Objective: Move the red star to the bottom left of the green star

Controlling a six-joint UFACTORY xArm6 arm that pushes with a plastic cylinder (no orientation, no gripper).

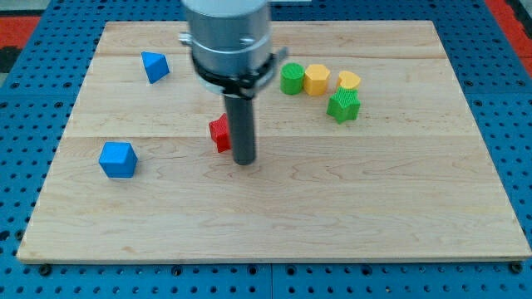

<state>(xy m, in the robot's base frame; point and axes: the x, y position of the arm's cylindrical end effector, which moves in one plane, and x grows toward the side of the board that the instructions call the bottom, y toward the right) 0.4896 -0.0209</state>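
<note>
End effector rod, my tip (pixel 244 161) touching red star (pixel 219 133), partly hidden, green star (pixel 343 105) well apart

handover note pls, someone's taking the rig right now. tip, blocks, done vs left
My tip is down on the board, right beside the red star, on its right and slightly lower; the rod hides part of it.
Green star sits toward the view's upper right, by the green cylinder and two yellow blocks.
Done: nothing placed; the red star is well left of the green star.
Left: push it rightward, to the green star's bottom left.
</note>
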